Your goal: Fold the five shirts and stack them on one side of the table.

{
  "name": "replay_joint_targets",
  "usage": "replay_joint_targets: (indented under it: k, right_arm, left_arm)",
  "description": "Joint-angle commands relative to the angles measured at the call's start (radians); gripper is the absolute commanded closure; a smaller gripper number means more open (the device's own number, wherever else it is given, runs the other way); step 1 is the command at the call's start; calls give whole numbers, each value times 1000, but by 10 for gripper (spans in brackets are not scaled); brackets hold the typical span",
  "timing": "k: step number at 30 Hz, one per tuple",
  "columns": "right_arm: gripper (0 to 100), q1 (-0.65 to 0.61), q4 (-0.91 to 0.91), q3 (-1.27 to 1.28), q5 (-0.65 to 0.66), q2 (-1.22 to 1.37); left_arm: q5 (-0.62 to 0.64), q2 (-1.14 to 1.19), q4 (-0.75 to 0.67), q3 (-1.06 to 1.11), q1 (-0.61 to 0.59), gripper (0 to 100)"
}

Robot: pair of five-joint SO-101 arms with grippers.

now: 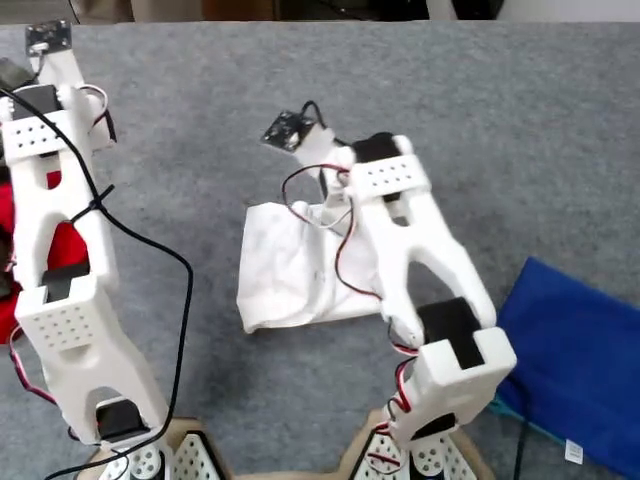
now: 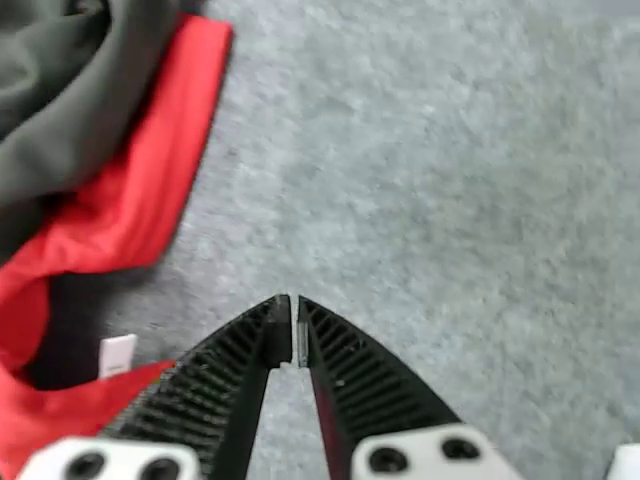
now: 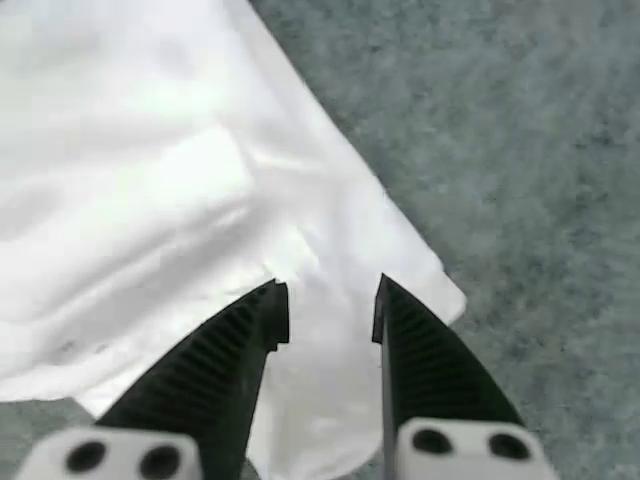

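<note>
A folded white shirt (image 1: 290, 265) lies in the middle of the grey table. My right gripper (image 3: 328, 305) hovers open just over the white shirt (image 3: 170, 190), near one of its corners, with nothing held between the fingers. My left gripper (image 2: 294, 330) is shut and empty above bare carpet-like cloth, beside a red shirt (image 2: 120, 210) with a dark grey shirt (image 2: 70, 80) heaped on it. The red shirt (image 1: 40, 250) lies at the table's left edge under the left arm. A blue shirt (image 1: 575, 350) lies at the right edge.
The table top (image 1: 500, 130) is a grey felt-like surface, open at the back and right. A cable trails from the left arm across the near left.
</note>
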Motion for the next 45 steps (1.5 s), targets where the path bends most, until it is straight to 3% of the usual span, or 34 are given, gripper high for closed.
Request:
replay_joint_targets:
  k: [1,16,25,39,42,45]
  right_arm:
    - [839,-41,32,4,-8,8]
    - [839,-30,198,13,-14,-31]
    - [839,-2,143,254,23,-182]
    - [839,64,221,346,31,-387]
    - [839,113,226,302,41,-404]
    - [873,73,250,217,18,-418]
  left_arm:
    - [-11,-54,-40,-6,-31,967]
    - [-11,-54,-43,-6,-31,967]
    - [-11,-54,-43,-6,-34,967]
    - [-11,-54,-41,-6,-31,967]
    - [-11,-54,-41,-6,-31,967]
    - [-11,-54,-40,-6,-31,967]
